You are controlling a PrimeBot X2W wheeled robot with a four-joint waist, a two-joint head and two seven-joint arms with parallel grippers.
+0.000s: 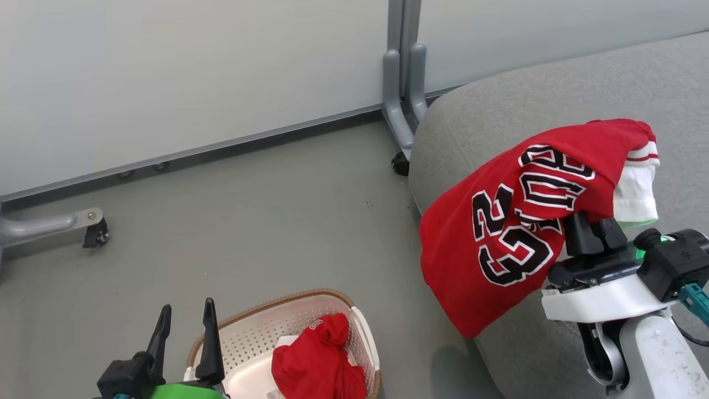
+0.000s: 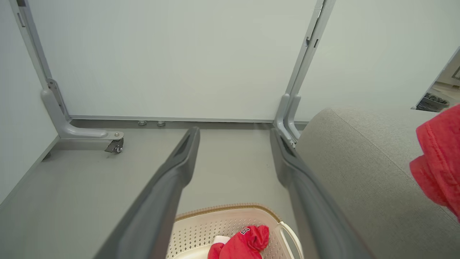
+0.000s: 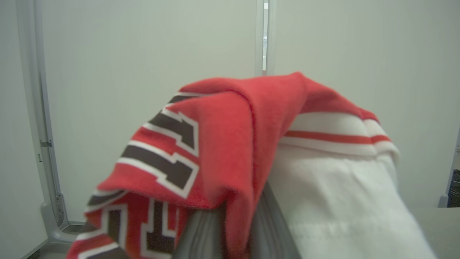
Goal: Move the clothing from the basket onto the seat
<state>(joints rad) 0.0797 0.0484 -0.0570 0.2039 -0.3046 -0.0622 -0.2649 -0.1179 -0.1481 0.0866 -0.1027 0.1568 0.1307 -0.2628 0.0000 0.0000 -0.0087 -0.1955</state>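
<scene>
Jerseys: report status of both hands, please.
Right hand shut on first jersey, at seat edge. Left hand open, near basket. Second jersey in basket. No obstacle seen.

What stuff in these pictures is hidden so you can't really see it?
Tips of the right end effector: head and right wrist views, wrapped in the held jersey.
Word on the held jersey: head view, folds break up the letters.
The basket: head and left wrist views, near side cut off by the bottom edge.
The second jersey: head view, crumpled, so its print is hidden.
</scene>
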